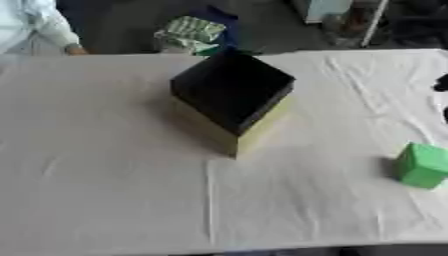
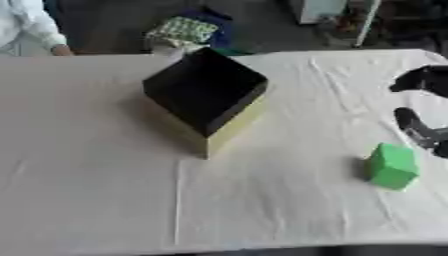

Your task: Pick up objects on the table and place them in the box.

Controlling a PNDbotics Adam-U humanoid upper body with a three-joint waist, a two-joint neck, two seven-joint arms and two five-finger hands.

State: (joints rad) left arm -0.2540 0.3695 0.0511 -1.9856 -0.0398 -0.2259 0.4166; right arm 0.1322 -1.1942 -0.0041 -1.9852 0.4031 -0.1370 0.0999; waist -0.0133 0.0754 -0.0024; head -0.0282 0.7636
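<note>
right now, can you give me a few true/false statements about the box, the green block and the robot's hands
1. The green block lies inside the box. False: it sits on the white tablecloth, apart from the box, toward the robot's right.
2. The box is open at the top with a dark inside. True.
3. The right hand is holding the green block. False: it shows at the right edge, above the block, not touching it.
4. The left hand is in view near the box. False: it shows in neither view.
5. The box has yellowish outer walls. True.
</note>
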